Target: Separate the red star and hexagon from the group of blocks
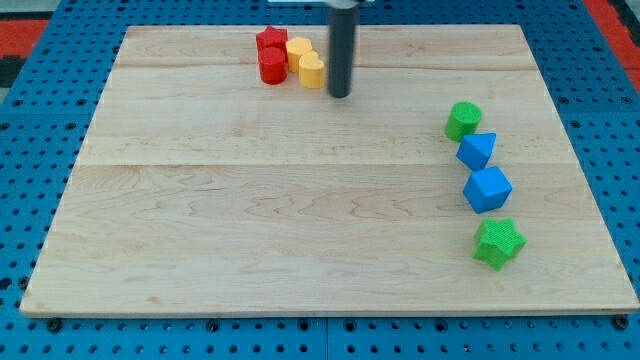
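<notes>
I have no jaws to open or close and hold nothing; my arm ends in a dark rod, and my tip [339, 95] rests on the tabletop [250, 230] near the view's top, just right of the yellow heart [313, 70], very close to it, though I cannot tell whether it touches. Going near to far, the view's bottom right has a green star [498, 243], then a blue cube [487, 189] above it, a second blue block [477, 151], and a green cylinder [463, 120] at the head of that loose column; these four sit close together but well apart from my tip. Farther back, at the view's top left of centre, the tight cluster holds the red cylinder [272, 66] with the red star [270, 41] just behind it, touching, and a yellow block [298, 50] beside the star with the yellow heart in front of that one. The tabletop is pale wooden planks, and around it lies a blue perforated base [40, 120].
</notes>
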